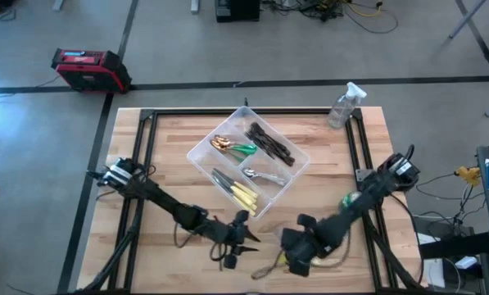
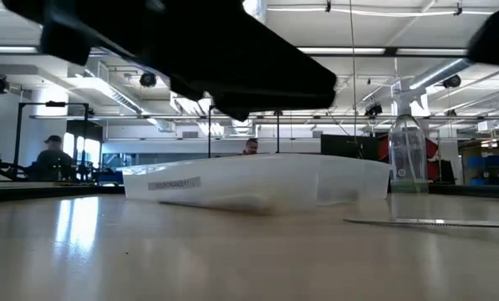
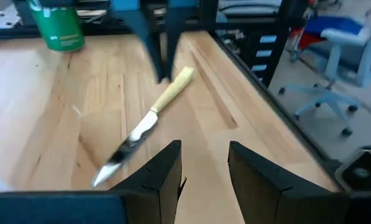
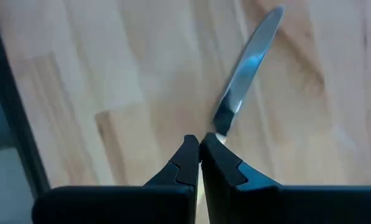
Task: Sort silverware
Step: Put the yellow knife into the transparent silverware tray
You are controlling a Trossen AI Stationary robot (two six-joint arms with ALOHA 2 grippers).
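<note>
Right hand (image 4: pixel 199 155), pressed together above the handle of a cream knife (image 1: pixel 270 266) at the table's (image 1: pixel 146 246) 6 o'clock edge; left hand (image 3: pixel 204 168) spread nearby; knife light, stiff, slippery-bladed, best held by handle.

High view looks straight down; low view level at the tabletop; both wrist views share the knife (image 3: pixel 149 121) close-up.

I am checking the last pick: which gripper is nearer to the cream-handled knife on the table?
Right. The right gripper is shut and empty above the cream-handled knife's handle. The left gripper is open, just short of its blade tip, not touching.
</note>
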